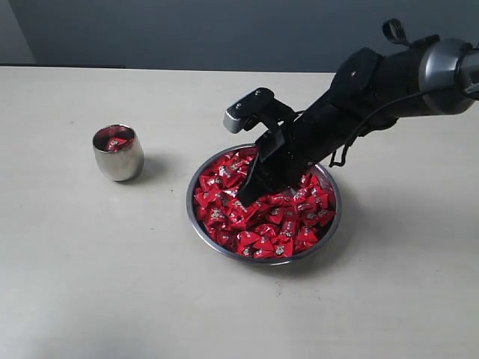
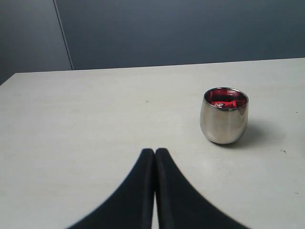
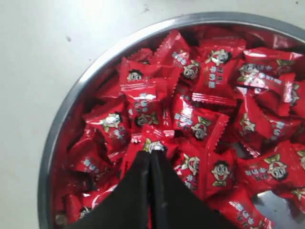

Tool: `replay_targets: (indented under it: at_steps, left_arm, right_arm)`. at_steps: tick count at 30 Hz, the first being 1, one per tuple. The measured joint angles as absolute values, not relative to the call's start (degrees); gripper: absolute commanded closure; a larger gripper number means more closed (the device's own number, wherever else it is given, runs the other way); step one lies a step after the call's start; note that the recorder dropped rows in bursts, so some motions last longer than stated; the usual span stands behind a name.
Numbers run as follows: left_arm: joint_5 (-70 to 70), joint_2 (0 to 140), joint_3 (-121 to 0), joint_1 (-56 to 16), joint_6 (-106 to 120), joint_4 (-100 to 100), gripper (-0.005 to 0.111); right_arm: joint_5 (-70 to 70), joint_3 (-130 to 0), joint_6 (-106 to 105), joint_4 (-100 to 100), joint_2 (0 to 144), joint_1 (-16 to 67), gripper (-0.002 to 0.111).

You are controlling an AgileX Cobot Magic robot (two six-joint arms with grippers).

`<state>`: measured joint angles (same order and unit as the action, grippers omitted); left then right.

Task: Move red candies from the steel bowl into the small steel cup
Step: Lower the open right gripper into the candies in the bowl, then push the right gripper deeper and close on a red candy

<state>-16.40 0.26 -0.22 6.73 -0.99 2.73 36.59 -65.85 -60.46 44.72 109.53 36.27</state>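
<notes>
Right gripper [image 1: 244,199] tips down in bowl [image 1: 191,209] of red candies [image 1: 288,224], jaws pressed together.
Its arm [image 1: 359,97] covers the candies behind (wrapper nipped or not, can't tell). Farther off, well apart on the table [image 1: 75,284], cup [image 1: 117,153] with a few candies inside; left gripper [image 2: 155,152] jaws also pressed together, empty.

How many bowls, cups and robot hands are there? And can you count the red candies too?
wide shallow shiny steel bowl: 1
small rounded steel cup: 1
black robot hands: 2, the left hand and the right hand
shiny red-wrapped candies: too many, piled on each other, to count
Total without the candies: 4
</notes>
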Motion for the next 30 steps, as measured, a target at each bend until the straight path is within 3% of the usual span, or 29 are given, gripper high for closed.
replay_targets:
  at_steps: [18,30]
  left_arm:
    - [-16.4,0.3,-0.2,6.7,-1.0,2.7,0.106]
    - [-16.4,0.3,-0.2,6.7,-1.0,2.7,0.106]
  right_arm:
    - [40.5,-74.2,-39.1,21.4,110.1,41.9,0.109]
    - [41.1,-77.1,-37.5,19.4,115.8,42.3,0.109]
